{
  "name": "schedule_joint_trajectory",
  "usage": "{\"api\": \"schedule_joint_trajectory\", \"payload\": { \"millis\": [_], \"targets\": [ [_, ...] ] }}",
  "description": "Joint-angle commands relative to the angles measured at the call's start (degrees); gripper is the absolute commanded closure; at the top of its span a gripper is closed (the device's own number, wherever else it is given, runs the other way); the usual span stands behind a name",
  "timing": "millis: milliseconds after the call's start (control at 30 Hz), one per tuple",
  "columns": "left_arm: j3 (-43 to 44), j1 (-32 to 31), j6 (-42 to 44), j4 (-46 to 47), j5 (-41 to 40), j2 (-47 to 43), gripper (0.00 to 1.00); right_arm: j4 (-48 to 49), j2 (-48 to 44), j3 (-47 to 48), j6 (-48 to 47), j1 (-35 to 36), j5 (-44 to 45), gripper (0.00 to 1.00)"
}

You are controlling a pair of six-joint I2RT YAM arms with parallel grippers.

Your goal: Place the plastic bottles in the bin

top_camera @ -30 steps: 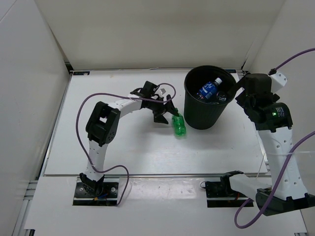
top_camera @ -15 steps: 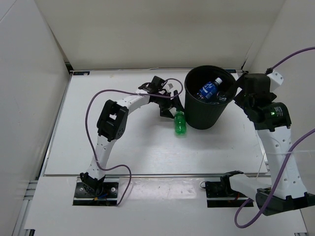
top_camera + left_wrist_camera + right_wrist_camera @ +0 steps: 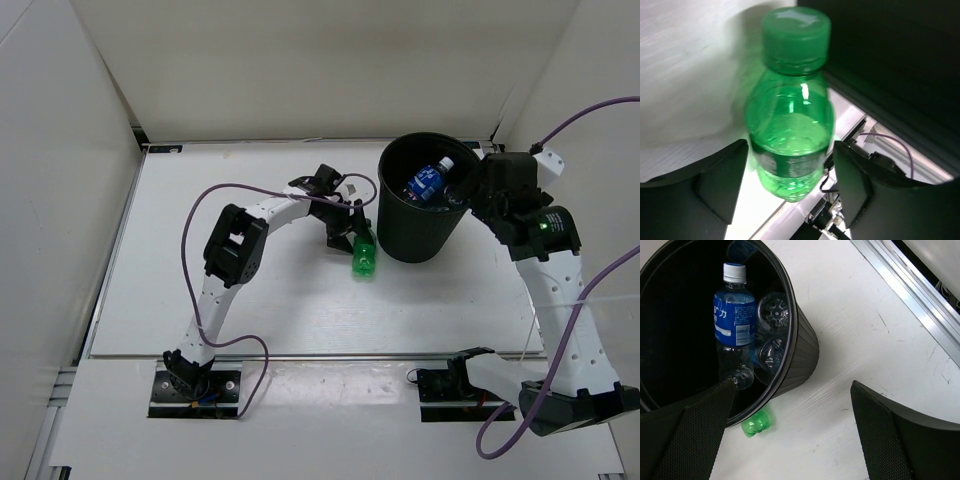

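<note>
Green bottle: we see the green bottle (image 3: 790, 120) lying on the white counter (image 3: 250, 290), just beside the left wall of the bin (image 3: 405, 245), outside it.
Its cap: the green cap (image 3: 796, 30) is on and points toward the left wrist camera, with the bin's dark wall close on its right.
Left pincer: the left pincer (image 3: 790, 150) straddles the green bottle, one of its fingers (image 3: 722, 180) on each side of the lower body. The pads look right against the plastic, but we cannot tell whether they are clenched on it or only beside it.
Left arm: from above, we see it reach across the counter from its base at the near left, with the wrist ending at the bin's left side.
Bin: it stands upright at the far right of the counter, its mouth open to the top camera.
Inside the bin: we count a blue-labelled bottle (image 3: 732, 325) with a white cap, leaning against the inner wall, and two clear bottles (image 3: 772, 312) next to it, seen base-on.
Right pincer: the right pincer (image 3: 792, 385) is released, its fingers spread wide with nothing between them. It hangs over the bin's right rim, looking down into it.
</note>
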Motion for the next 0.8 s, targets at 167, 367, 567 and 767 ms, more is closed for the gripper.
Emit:
{"api": "schedule_joint_trajectory", "payload": {
  "millis": [167,367,567,767],
  "targets": [
    [-3.7,0.6,1.1,-2.0,-1.2,-5.5,0.31,1.6,-1.1,-1.0,0.3,0.2,2.7,0.0],
    [-8.6,4.9,2.2,-3.2,-10.3,-16.5,0.36,1.6,-1.6,-1.5,0.9,0.2,4.6,0.0],
    [3.6,9.0,2.2,-5.8,-19.6,-24.5,0.36,1.0,-1.6,-1.5,2.2,0.2,5.8,0.0],
    [31.6,7.0,5.3,-5.0,-20.1,-17.7,0.36,-0.7,-1.1,-1.5,4.9,0.2,6.9,0.0]
  ]
}}
